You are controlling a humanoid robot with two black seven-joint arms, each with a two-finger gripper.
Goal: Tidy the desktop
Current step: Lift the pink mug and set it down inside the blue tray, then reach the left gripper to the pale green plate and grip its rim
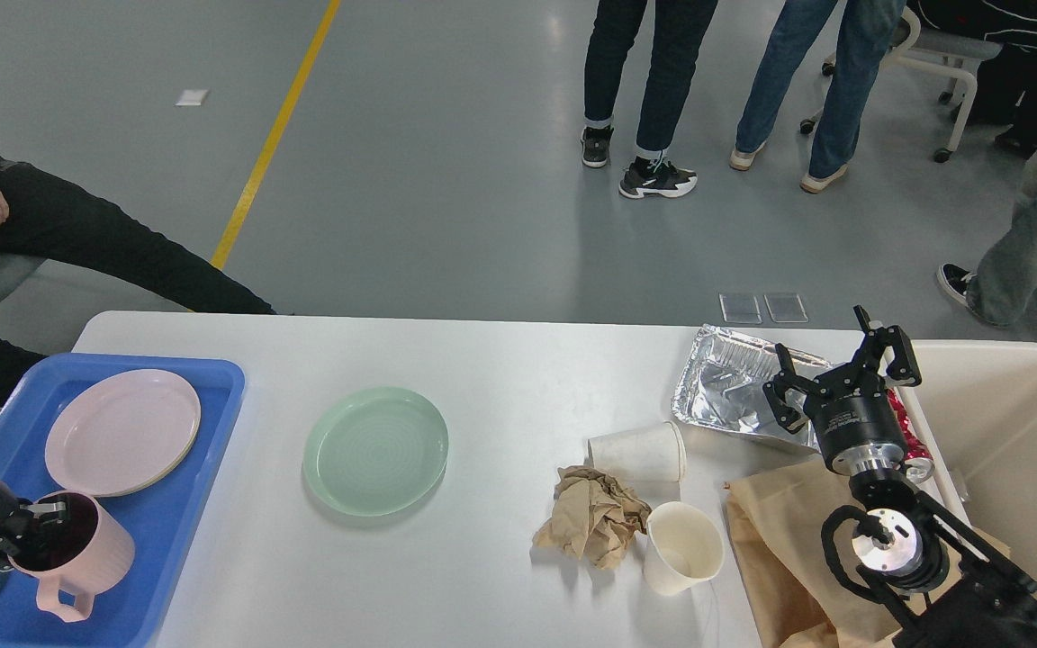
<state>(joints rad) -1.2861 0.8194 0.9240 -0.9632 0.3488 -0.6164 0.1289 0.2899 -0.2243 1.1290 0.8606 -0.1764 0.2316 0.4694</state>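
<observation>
The white desktop spans the view. At its left end a blue tray holds a pink plate and a pink mug. My left gripper is shut on the mug's rim, one finger inside it, with the mug low over the tray's near part. A green plate lies left of centre. My right gripper hangs open above a foil tray, holding nothing.
A tipped paper cup, an upright paper cup and crumpled brown paper lie at centre right. A brown paper bag, a red can and a beige bin are on the right. People stand beyond the table.
</observation>
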